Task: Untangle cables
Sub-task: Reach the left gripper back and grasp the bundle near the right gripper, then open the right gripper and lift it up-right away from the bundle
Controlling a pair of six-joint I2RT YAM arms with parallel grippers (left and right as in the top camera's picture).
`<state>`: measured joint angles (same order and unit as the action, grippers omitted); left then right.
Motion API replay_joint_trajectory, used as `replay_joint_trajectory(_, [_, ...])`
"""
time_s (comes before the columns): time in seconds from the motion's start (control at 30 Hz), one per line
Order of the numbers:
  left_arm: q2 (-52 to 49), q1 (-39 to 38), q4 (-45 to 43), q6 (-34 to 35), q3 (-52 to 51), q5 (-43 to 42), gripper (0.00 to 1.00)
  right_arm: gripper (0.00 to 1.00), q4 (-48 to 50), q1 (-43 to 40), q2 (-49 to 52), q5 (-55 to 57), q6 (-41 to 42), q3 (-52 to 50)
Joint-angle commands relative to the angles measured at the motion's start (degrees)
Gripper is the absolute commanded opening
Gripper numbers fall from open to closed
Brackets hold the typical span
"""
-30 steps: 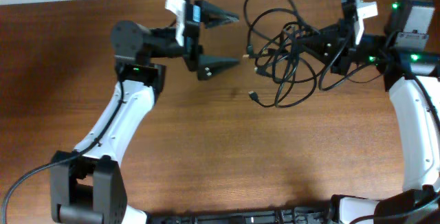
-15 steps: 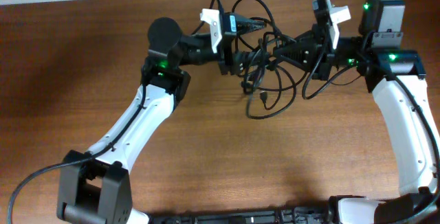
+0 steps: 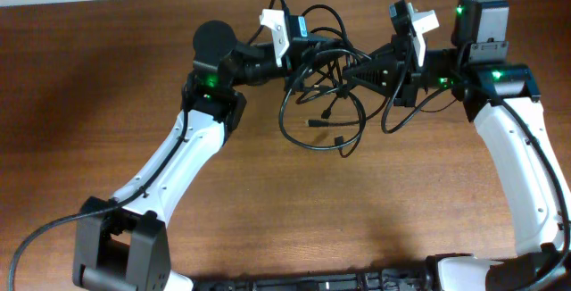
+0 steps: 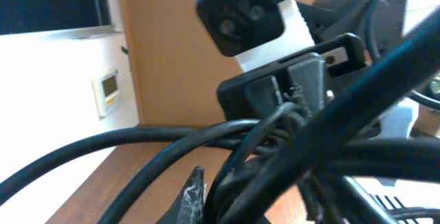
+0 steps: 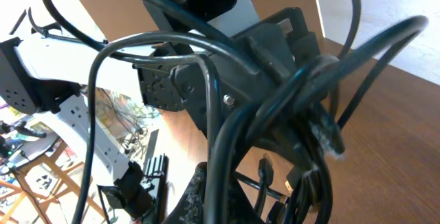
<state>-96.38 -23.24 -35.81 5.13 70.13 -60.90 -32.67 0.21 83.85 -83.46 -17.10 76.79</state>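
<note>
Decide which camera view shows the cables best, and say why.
Overhead: the cables show whole, loops and loose ends alike. The left wrist view gives only blurred close-up strands; the right wrist view gives several loops, cut off at the edges.

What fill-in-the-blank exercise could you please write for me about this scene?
The tangle of thin black flexible cables is held up by ___ arms at once. The left gripper has its jaws ___ on the cables. The right gripper has its jaws clamped on the same ___. The flat brown table beneath looks made of ___.
Missing words: two; shut; cables; wood.
</note>
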Motion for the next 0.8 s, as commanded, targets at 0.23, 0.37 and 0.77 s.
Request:
replay_joint_trajectory(0.23, [0.8, 3.0, 1.5, 0.8, 0.5, 4.4, 0.0, 0.04, 0.7, -6.0, -0.7, 1.3, -0.4, 0.4])
replay_joint_trajectory(0.37, [0.8, 4.1, 9.6, 0.8, 0.5, 7.3, 0.0, 0.04, 8.0, -8.4, -0.7, 2.0, 7.8, 0.4])
replay_joint_trajectory(0.77, [1.6, 4.4, 26.6, -8.0, 0.5, 11.2, 0.0, 0.04, 36.5, -14.0, -0.6, 11.0, 32.7, 0.4])
